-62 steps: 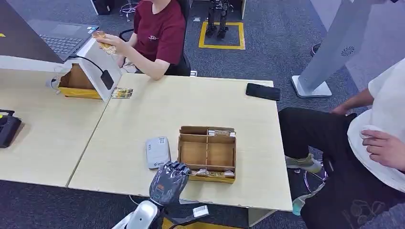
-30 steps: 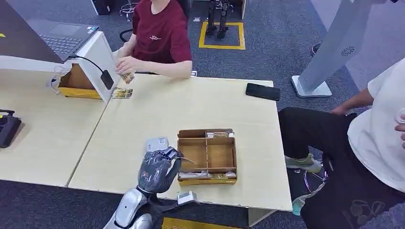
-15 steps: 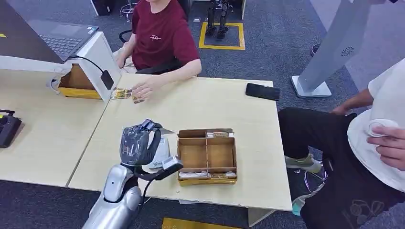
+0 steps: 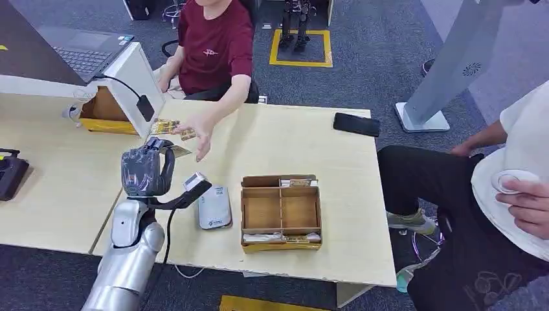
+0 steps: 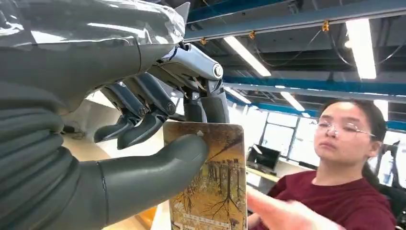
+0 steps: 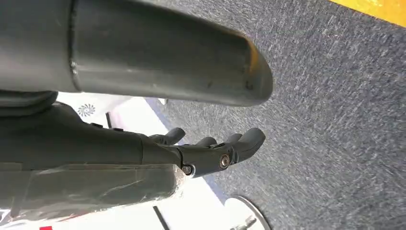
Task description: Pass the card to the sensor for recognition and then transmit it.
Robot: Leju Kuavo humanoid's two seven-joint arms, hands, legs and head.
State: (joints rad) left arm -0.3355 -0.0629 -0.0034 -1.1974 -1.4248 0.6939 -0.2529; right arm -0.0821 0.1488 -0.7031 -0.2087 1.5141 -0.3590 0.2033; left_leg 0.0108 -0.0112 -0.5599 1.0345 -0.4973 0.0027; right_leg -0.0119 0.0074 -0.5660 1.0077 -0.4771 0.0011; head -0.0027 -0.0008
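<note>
Card [image 5: 210, 182], thin, stiff and likely slick, is being pinched by one edge btwn thumb and fingers [image 5: 143, 125] of left hand [image 4: 144, 172], raised above table [image 4: 272, 139] nr a person's open hand [image 4: 197, 133]; right hand [image 6: 210, 151] is hanging open w/ nothing in it.

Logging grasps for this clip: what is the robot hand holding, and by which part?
The left robot hand pinches the card at its upper end, thumb on its face. The right robot hand holds nothing.

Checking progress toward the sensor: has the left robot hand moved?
Yes. The left robot hand went from the divided box toward the black sensor.
</note>
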